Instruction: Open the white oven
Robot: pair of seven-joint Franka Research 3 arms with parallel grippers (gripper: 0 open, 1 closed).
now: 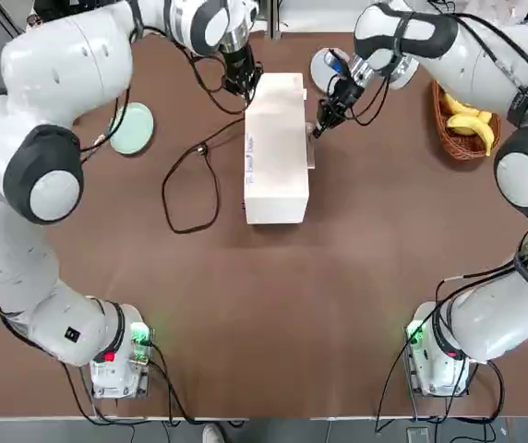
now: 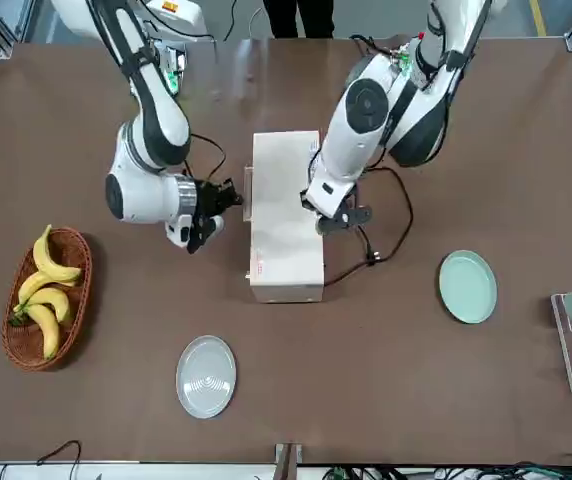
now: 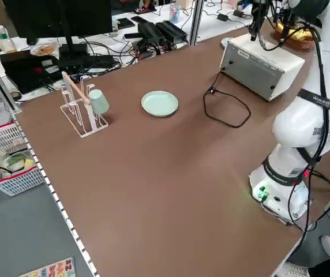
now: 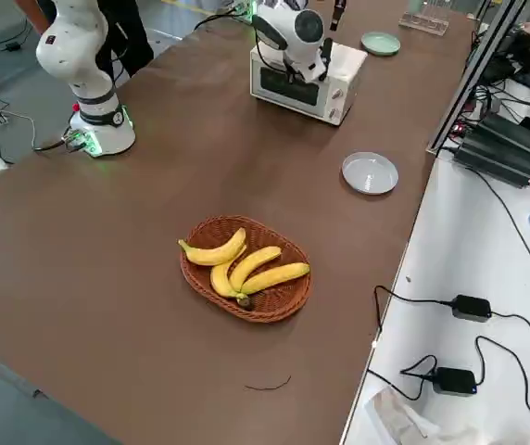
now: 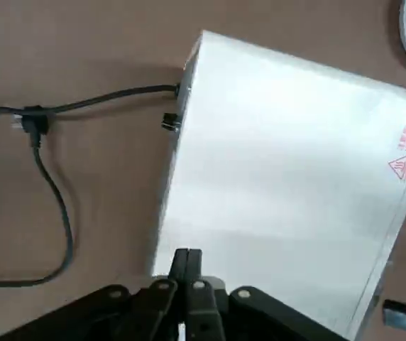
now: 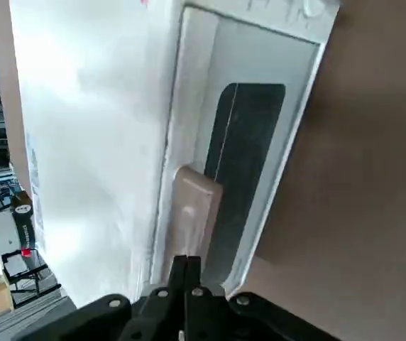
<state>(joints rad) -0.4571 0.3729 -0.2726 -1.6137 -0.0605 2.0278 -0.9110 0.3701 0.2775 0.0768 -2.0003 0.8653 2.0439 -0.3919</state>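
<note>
left claw [image 1: 244,81] pinched closed, pressing white oven [image 1: 276,148] far-left top; right claw [image 1: 324,120] closed beside door handle [image 6: 192,206]; two plates, four bananas [image 4: 244,264].

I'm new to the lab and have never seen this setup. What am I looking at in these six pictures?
These are two white robot arms bolted to a brown table. One picture is taken from overhead, one from across the table, two from the sides, and two from small cameras on the wrists.

On the table stands a white oven with a black cord. Around it lie a green plate, a grey plate, a basket of bananas and a rack with a cup.

The left hand is shut, at the oven's top back edge. The right hand, also shut, is at the door side, near the handle. Neither holds anything, and the door looks closed.
</note>
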